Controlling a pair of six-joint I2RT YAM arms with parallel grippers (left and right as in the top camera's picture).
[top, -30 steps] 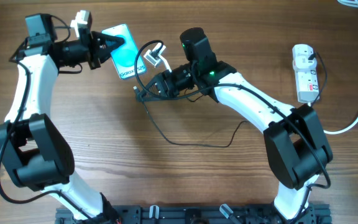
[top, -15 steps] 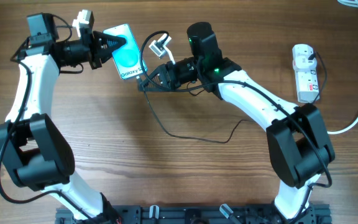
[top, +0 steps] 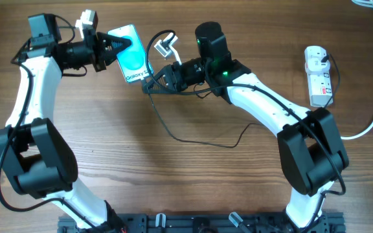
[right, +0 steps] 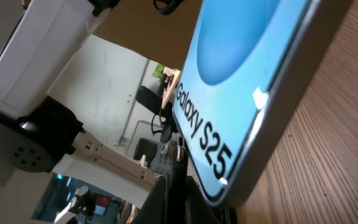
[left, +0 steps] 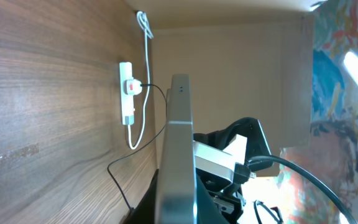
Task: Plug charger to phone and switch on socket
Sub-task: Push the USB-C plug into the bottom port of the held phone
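The phone (top: 133,57), with a cyan screen and "Galaxy S25" text, is held off the table at the back left by my left gripper (top: 117,46), which is shut on its upper end. The left wrist view shows the phone edge-on (left: 179,143). My right gripper (top: 150,85) is shut on the plug end of the charger (top: 173,137), a thin black cable trailing over the table. In the right wrist view the metal plug tip (right: 179,149) sits right by the phone's lower edge (right: 241,81); I cannot tell whether it is inserted. The white socket (top: 318,76) lies at the far right.
A thick white cable (top: 370,126) curves along the right edge beside the socket. The socket also shows far off in the left wrist view (left: 127,93). A black rail (top: 199,223) runs along the table's front edge. Both arms cross the back half of the table.
My right gripper has moved toward the back of the table with the plug, closing in on the phone's lower end. The phone has hardly moved. Over the last half second almost nothing moved.
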